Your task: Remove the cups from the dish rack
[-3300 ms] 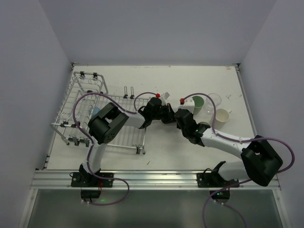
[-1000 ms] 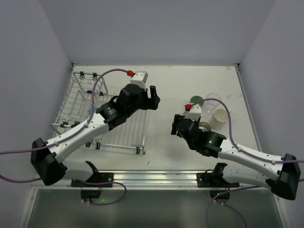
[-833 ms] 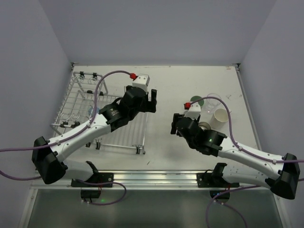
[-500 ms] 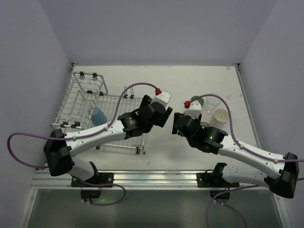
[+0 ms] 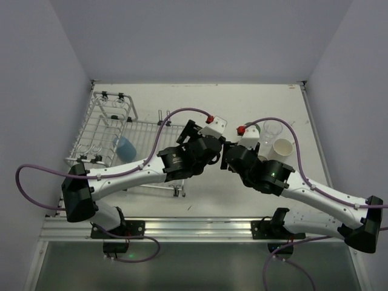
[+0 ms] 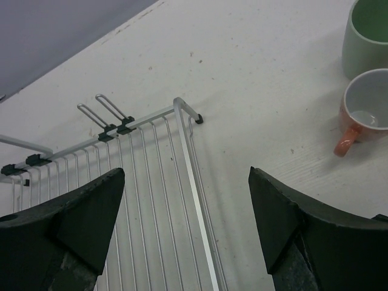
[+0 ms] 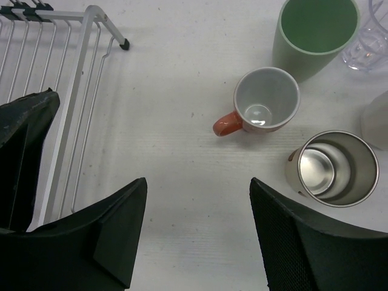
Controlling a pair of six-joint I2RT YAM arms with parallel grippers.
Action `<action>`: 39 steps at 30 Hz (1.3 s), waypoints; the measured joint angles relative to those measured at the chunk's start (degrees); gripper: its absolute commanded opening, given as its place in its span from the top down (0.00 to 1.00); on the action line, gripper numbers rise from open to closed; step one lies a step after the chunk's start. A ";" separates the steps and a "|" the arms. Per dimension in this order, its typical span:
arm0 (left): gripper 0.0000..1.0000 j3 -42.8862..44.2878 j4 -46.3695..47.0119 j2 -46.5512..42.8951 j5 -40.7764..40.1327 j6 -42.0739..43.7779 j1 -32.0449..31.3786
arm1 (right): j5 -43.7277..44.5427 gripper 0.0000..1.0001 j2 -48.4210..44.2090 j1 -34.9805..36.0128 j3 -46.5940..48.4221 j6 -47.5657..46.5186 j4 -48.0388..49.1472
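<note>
One blue cup [image 5: 124,147] stands in the left half of the dish rack [image 5: 143,125]. Right of the rack, on the table [image 5: 242,103], stand a green cup [image 7: 314,30], orange mug [image 7: 265,102], clear cup [image 5: 273,129] and white cup [image 5: 283,148]. The left gripper [image 6: 188,224] and right gripper [image 7: 197,230] hover off the rack's right edge, jaws wide apart and empty. Judgement: unloading is nearly complete; the blue cup remains.
</note>
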 measured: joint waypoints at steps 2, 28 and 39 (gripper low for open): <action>0.12 0.00 -0.02 0.02 -0.94 0.04 -0.20 | -0.04 0.29 0.04 0.00 0.09 -0.11 -0.13; 0.02 17.70 -14.25 -14.21 0.37 -3.17 3.65 | -15.17 0.25 0.70 -1.22 -6.45 -17.59 27.17; 0.00 21.31 -22.27 -11.56 5.03 -3.56 24.00 | -34.86 0.06 8.74 -2.73 -5.86 -29.64 41.62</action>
